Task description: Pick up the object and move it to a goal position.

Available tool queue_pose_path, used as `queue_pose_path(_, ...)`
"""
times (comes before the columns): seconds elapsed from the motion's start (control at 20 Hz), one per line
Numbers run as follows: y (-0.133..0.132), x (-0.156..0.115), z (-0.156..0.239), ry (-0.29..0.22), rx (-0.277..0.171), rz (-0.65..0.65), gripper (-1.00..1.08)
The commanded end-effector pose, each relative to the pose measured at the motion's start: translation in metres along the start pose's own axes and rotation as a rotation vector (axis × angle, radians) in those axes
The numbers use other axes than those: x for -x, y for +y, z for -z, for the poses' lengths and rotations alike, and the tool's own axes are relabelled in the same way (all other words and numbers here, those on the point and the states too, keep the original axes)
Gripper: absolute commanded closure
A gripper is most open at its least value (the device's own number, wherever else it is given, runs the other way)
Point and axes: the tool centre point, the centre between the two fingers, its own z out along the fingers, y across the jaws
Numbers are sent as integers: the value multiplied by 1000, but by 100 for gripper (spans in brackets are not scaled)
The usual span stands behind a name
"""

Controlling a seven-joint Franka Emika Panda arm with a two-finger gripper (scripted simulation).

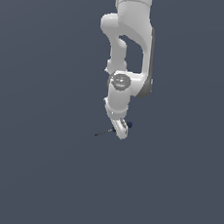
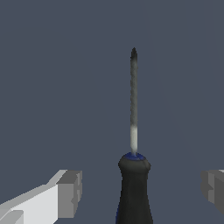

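Gripper (image 2: 141,192) spread wide, fingers (image 2: 70,192) straddling screwdriver (image 2: 134,183) handle, clear gaps both sides, no contact. Shaft pointed straight away from wrist.

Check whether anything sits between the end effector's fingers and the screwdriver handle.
Nothing visible does. In the wrist view the screwdriver handle sits in the open gap between the end effector fingers, with bare space on both sides.

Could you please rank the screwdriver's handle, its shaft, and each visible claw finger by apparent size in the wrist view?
1. Screwdriver handle
2. Claw finger with white link
3. Shaft, long but thin
4. Other finger, cropped, so unsure.
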Motion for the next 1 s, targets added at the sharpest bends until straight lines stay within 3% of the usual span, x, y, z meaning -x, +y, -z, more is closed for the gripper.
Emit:
queue_pose_path(0.0,1,0,-12,0,1,-1,-92)
queue_pose_path(0.45,0,0,-36,0,1,-3,-92)
queue_pose_path(0.5,0,0,-36,0,1,-3,108)
queue_pose_path(0.95,0,0,-36,0,1,-3,108)
